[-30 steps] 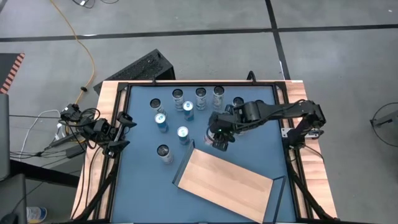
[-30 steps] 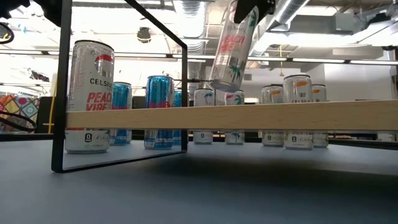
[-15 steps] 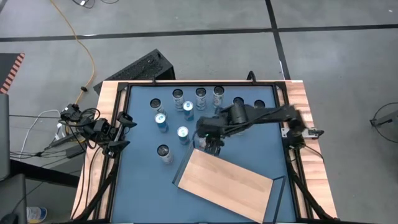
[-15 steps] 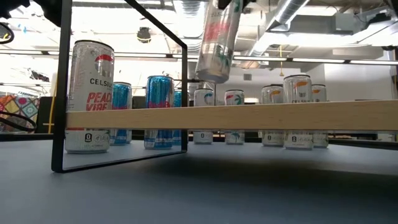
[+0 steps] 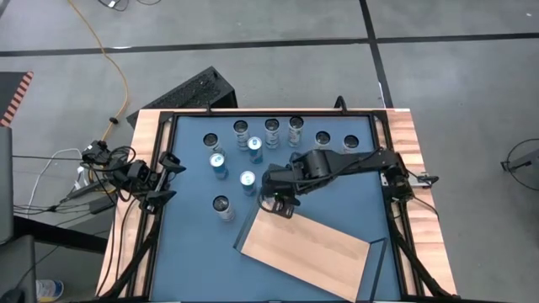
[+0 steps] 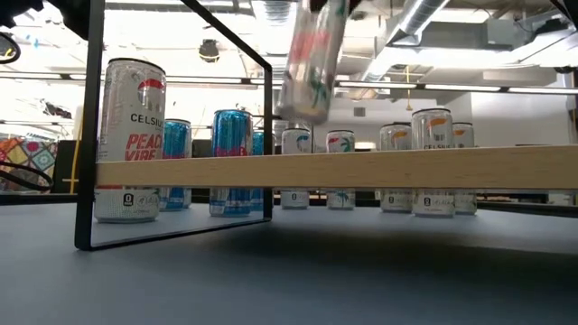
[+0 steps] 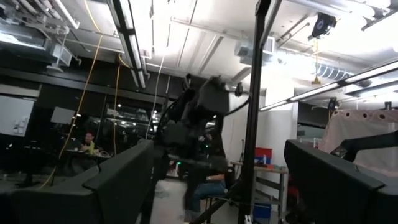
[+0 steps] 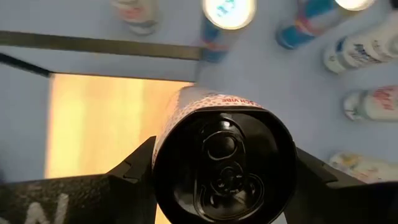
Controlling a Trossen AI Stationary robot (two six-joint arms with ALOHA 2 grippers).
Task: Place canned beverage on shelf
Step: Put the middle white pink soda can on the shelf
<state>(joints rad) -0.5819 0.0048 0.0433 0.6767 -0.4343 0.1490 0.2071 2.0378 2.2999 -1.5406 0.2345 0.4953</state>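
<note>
So the right hand [image 5: 279, 202] is clamped on a tall slim can [image 8: 214, 149], fingers pressing its sides just under the top rim, and the wrist view looks straight down onto the pull-tab lid. The can hangs in the air, a bit tilted, right over the far corner of the shelf [image 5: 307, 246], not touching the board yet as far as the low view shows.

Handling-wise, it's probably a full can, so it's got some heft, and the walls are thin metal that's stiff while sealed but smooth and kind of slippery. Grabbing the round body up high like this looks sensible: the bottom stays free to land flat. It's tall and narrow though, so a tilted landing could tip it.

The left hand [image 5: 167, 177] sits at the left edge of the worktop [image 5: 333, 189] with its fingers spread wide apart and nothing in them.

Stuff that's hard to make out: from above, the arm covers the carried can almost completely. In the low view the can [image 6: 312, 63] is smeared and the hand itself is cut off at the top. The other cans [image 5: 253, 145] stand in a loose bunch on the blue worktop behind the shelf, and the board's edge hides their middles from table height. The left wrist view mostly shows the room, no help at all.
</note>
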